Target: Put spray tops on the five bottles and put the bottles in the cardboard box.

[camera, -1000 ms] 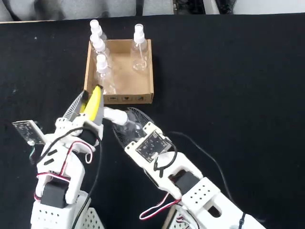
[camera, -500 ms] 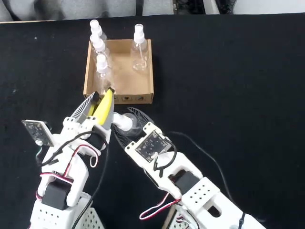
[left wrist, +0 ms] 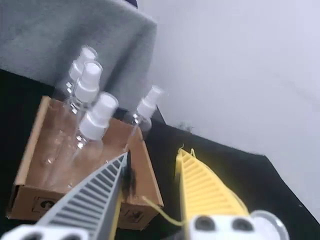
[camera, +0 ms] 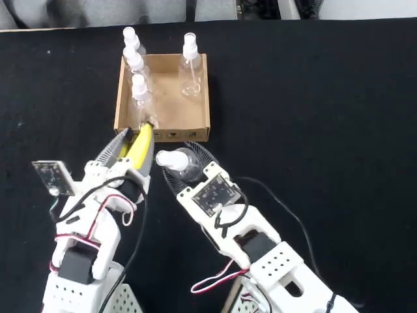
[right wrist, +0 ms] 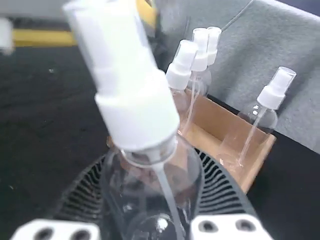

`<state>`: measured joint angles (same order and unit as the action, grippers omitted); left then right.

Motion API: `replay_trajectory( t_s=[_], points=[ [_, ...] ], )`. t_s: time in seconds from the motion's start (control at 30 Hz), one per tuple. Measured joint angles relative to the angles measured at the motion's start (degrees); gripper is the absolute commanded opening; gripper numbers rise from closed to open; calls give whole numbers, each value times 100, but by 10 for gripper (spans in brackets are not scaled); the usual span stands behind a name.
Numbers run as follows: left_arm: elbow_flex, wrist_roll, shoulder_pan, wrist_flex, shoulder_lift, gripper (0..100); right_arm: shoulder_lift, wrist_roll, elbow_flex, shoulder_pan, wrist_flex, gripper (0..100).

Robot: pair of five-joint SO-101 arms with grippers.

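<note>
right hand (camera: 183, 167) of mine is pinched on a clear bottle (right wrist: 150, 175), with its black ribbed fingers (right wrist: 222, 192) pressing the round body from both sides. the bottle carries a white spray top (right wrist: 127, 85). in the high view it tilts so that the top points left, towards my other hand. i hold it over the black tabletop (camera: 313, 98), just on the near side of the cardboard box (camera: 163, 135), by the right half of the box's near wall.

my left hand (left wrist: 152, 156) is spread, a grey finger (left wrist: 95, 195) on one side and a yellow finger (left wrist: 205, 190) on the other, with nothing between them. in the high view its tips sit at the near wall of the box, towards the near left corner. the yellow tip overlaps the wall's top edge there, and i cannot tell whether it touches the cardboard. the held bottle's spray top lies just right of the yellow finger, a small gap apart.

four more bottles stand upright inside the box, each with a white spray top on. three make a close row along the left wall: the near bottle (camera: 144, 105) just beyond my left fingertips, the middle bottle (camera: 135, 65) behind it, and the far bottle (camera: 132, 40) at the far left corner, its top showing past the far wall in the high view. the fourth bottle (camera: 190, 75) stands alone by the far right corner, well apart from the row.
</note>
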<state>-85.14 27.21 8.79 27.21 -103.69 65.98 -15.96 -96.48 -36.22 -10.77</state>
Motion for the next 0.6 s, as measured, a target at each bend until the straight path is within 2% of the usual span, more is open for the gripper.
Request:
replay_trajectory(
  t_s=[0.4, 0.6],
  points=[
    [0, 0, -35, 0, 35, 137, 0, 0, 0, -9, 360, 81],
    [-62, -396, -580, 0, 26, 137, 0, 0, 0, 264, 369, 81]
  ],
)
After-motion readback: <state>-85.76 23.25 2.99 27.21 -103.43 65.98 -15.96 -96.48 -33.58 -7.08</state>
